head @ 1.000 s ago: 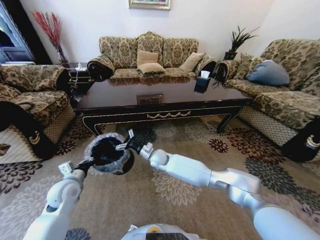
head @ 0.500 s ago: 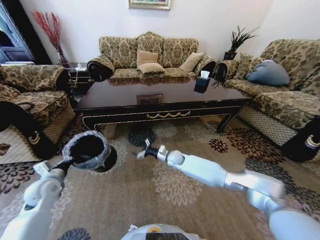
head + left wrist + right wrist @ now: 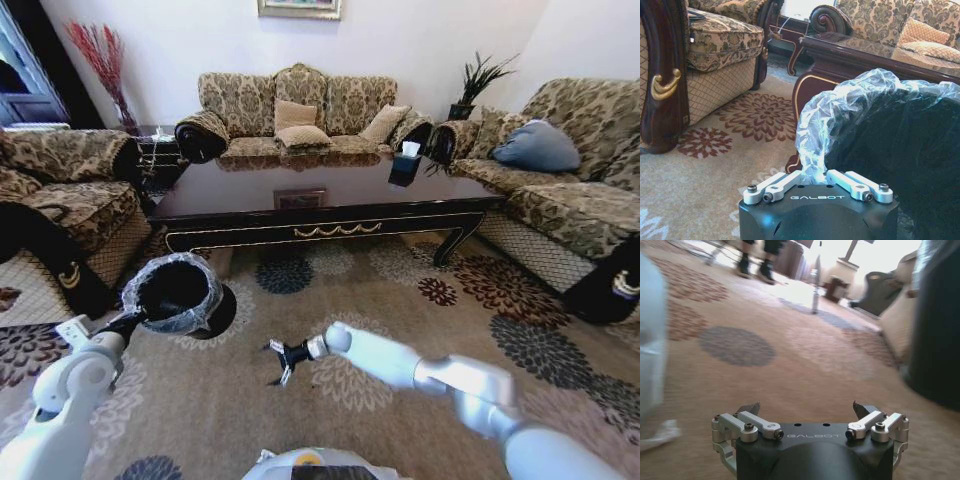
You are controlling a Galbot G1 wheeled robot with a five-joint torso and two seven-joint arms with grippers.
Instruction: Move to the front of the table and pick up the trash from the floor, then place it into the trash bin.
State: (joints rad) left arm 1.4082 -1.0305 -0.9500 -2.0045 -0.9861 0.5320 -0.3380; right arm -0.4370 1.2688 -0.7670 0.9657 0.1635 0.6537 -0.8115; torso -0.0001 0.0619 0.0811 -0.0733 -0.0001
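— Where's the bin right now?

— The trash bin [image 3: 178,293] is up off the carpet [image 3: 400,300], carried at the left side of the robot, in front of the left end of the surface [image 3: 320,190]. The left tool [image 3: 133,322] is pinching its rim; from the wrist you can see the two metal fingers [image 3: 785,183] pressed together on the crinkly clear bag [image 3: 840,115] folded over the edge. The bin is tilted, its dark mouth turned up toward the robot.

— And the other arm?

— The right tool [image 3: 277,362] hangs low over the carpet in front of the long front edge of the surface, well apart from the bin. Its fingers are spread, with nothing between them; the wrist camera shows both dark fingertips [image 3: 750,408] standing wide apart over bare carpet.

— Any litter on the floor?

— I can't make out any on the carpet in front of the surface. There's a pale scrap [image 3: 657,436] at the edge of the right wrist picture, but I can't tell what it is.

— What's on the surface itself?

— A tissue box [image 3: 405,166] near the far right corner, and the glossy top mirrors the sofa [image 3: 300,110] behind it.
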